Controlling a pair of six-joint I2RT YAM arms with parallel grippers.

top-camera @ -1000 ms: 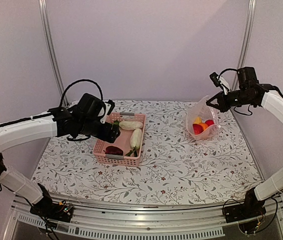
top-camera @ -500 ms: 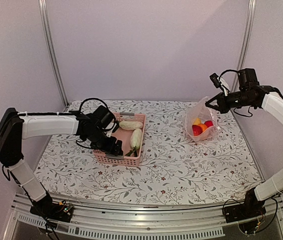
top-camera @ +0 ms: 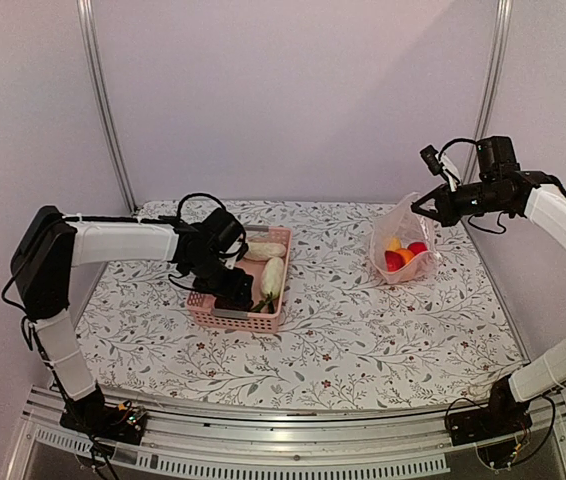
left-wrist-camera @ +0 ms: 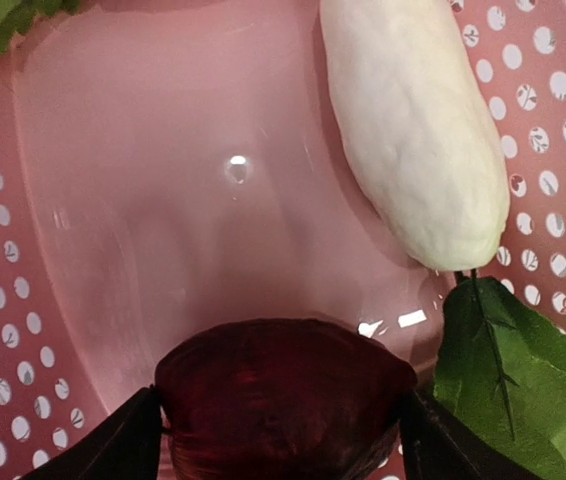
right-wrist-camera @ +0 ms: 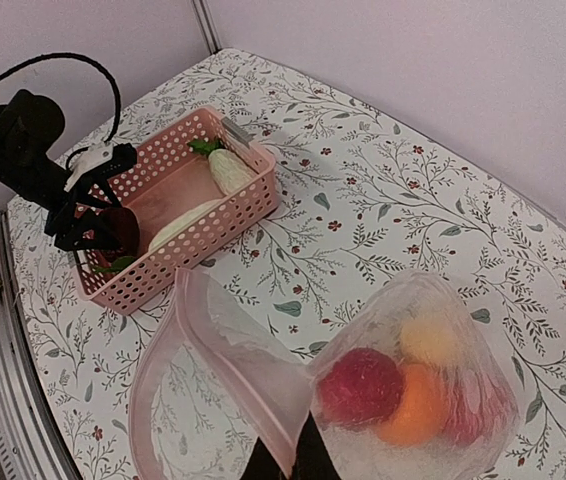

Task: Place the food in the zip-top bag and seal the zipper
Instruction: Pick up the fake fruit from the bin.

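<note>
Left gripper (top-camera: pixel 239 291) is down inside the pink basket (top-camera: pixel 231 318) at its near end, with perforated walls close on both sides and little room to swing. In the wrist view the basket's floor lies bare and glossy ahead of the fingers. One long white radish piece (left-wrist-camera: pixel 413 130) lies along the right-hand wall, its green leaf (left-wrist-camera: pixel 508 370) spilling into the near corner just beside the right finger. A second white radish piece (top-camera: pixel 261 250) lies across the far end. The fingers stand wide apart and bracket the dark maroon piece (left-wrist-camera: pixel 283 395), one at each flank. The piece sits on the basket floor, and whether the fingers press on it I cannot tell. Across the table (top-camera: pixel 363 330) there's a broad stretch of open flowered cloth between the basket and the zip-top bag (top-camera: pixel 403 242), which sits near the far right corner. The right gripper (top-camera: pixel 425 208) is clenched on the bag's upper edge, pinching the pale pink zipper (right-wrist-camera: pixel 195 300) and holding the mouth up and gaping toward the basket. Inside the bag, bunched at the bottom: a yellow lemon (right-wrist-camera: pixel 428 335), an orange (right-wrist-camera: pixel 418 402) and two red pieces (right-wrist-camera: pixel 361 385).
</note>
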